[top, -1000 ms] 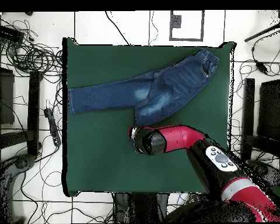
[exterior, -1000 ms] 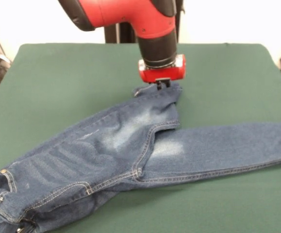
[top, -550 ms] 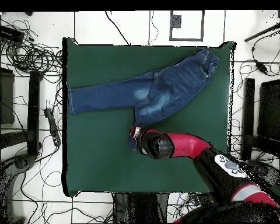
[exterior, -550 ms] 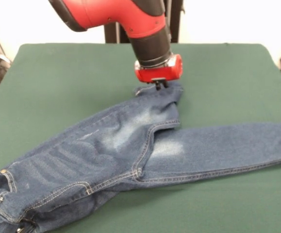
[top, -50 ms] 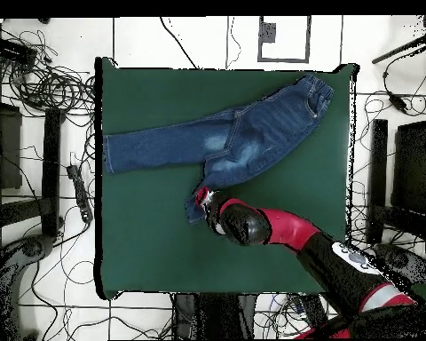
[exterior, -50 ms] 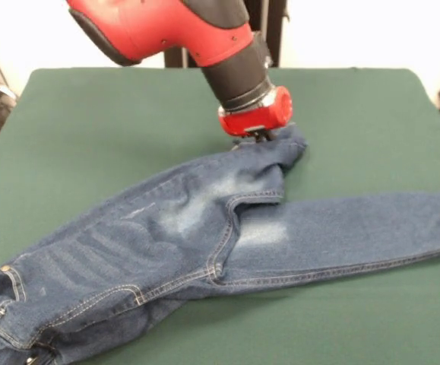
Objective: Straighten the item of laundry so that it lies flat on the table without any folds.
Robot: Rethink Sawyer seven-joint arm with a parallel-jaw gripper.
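The item of laundry (exterior, -50 ms: 166, 236), a small pair of blue jeans, lies across the table (exterior, -50 ms: 90, 114). Its waistband is at the front view's lower left, and one leg stretches to the right edge. The other leg is folded under itself, and its end (exterior, -50 ms: 288, 144) bunches up at the middle of the table. My gripper (exterior, -50 ms: 260, 135) sits low on that bunched end, shut on the denim under the red wrist. In the overhead view the jeans (top, -50 ms: 225, 142) run across the upper half of the table (top, -50 ms: 145, 249), and the gripper (top, -50 ms: 201, 197) is just below them.
Tangled cables (top, -50 ms: 39, 80) lie on the floor around the table. Black stands (top, -50 ms: 48, 169) flank the left side, and another dark stand (top, -50 ms: 376, 169) is on the right. My red arm (top, -50 ms: 287, 226) reaches over the table's lower right part in the overhead view.
The gripper has moved right in the front view, dragging the folded leg's end with it. The wrist has tilted and the arm has swung further over the table.
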